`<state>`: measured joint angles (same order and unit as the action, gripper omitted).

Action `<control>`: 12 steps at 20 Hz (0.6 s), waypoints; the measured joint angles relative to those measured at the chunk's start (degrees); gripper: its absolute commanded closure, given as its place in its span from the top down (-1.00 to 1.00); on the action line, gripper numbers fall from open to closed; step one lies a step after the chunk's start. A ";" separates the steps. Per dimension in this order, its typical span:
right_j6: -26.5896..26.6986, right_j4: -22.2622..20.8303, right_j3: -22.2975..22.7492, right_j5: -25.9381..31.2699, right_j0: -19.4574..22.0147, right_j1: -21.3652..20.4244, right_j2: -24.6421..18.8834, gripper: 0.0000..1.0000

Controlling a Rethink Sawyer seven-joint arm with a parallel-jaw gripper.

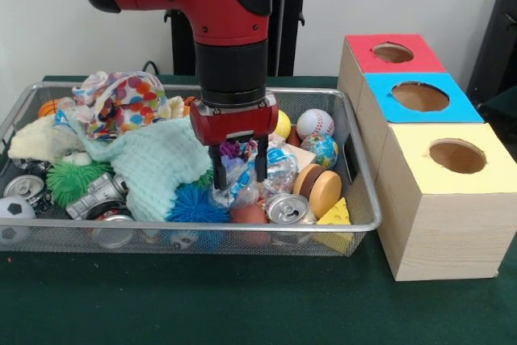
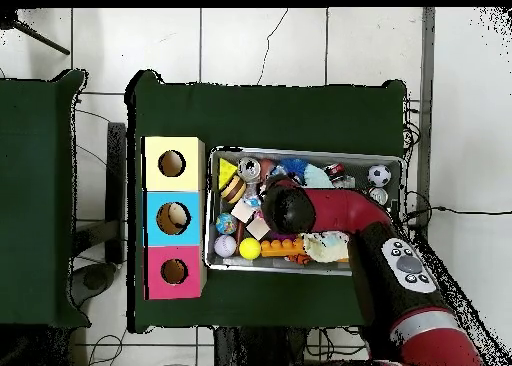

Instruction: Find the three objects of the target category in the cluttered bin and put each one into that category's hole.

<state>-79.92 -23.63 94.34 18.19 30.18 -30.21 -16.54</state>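
Observation:
My gripper (image 1: 238, 177) reaches straight down into the wire bin (image 1: 366, 169), open, its two fingers straddling a crumpled clear wrapper (image 1: 241, 174) with blue and purple bits. Around it lie a blue spiky ball (image 1: 196, 204), an orange ball (image 1: 249, 214), a drink can (image 1: 287, 208) and a toy hamburger. A baseball (image 1: 315, 123), a globe ball (image 1: 321, 150) and a yellow ball (image 1: 282, 124) sit behind. Three boxes stand beside the bin, each with a round hole: red (image 1: 393, 52), blue (image 1: 419, 96), yellow (image 1: 457, 155). In the overhead view the arm (image 2: 330, 210) hides the gripper.
A mint cloth (image 1: 157, 163), a spotted cloth (image 1: 125, 103), a green spiky ball (image 1: 73, 179), a soccer ball (image 1: 14, 209) and more cans (image 1: 24, 187) fill the bin's left half. A yellow cheese wedge (image 1: 337, 214) lies in the front right corner. Green felt (image 1: 202, 296) covers the table.

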 measured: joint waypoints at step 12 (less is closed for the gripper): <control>0.00 0.02 -0.80 -10.12 -8.10 1.96 11.12 -1.00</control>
<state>-79.92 -23.61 93.54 8.07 22.07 -28.25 -5.43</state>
